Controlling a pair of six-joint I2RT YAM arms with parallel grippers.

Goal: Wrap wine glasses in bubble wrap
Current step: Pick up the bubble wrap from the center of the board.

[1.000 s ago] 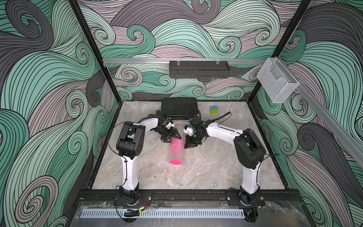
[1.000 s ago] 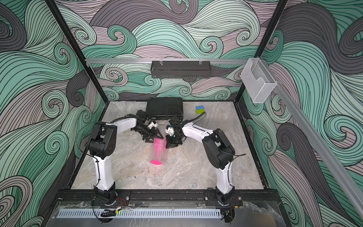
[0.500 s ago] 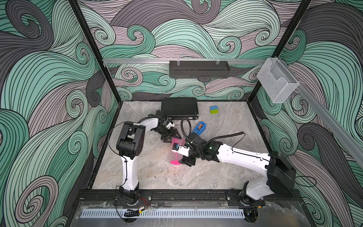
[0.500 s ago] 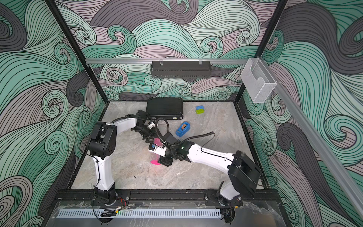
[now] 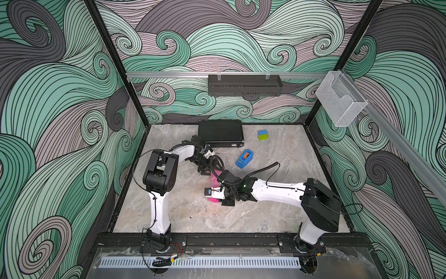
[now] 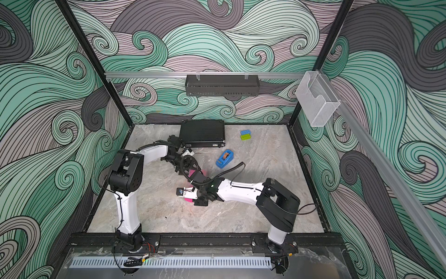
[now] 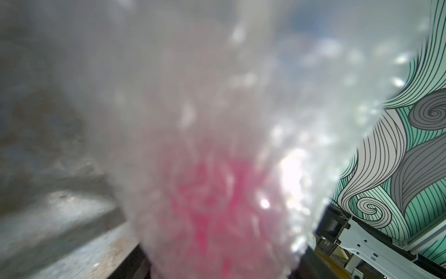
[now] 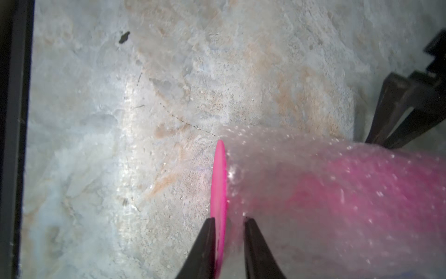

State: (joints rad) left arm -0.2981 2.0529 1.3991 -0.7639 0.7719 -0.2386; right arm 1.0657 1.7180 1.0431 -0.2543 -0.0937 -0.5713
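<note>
Pink goblet (image 5: 213, 180), rolled in bubble wrap (image 8: 313, 157), lies mid-frame. Right end effector (image 8: 229, 219) is closing on its foot. Whether the left end effector (image 5: 205, 172) at the bowl grips is unclear.

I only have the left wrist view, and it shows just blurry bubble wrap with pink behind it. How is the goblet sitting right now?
Observer: The goblet is on its side, its foot end toward the front of the table.
Operator: Where's the right pincer?
Observer: The right pincer is closing at the foot, whose edge sits between its fingers.
Operator: Is the foot wrapped?
Observer: No. The bubble wrap covers bowl and stem but stops at the foot, which is bare.
</note>
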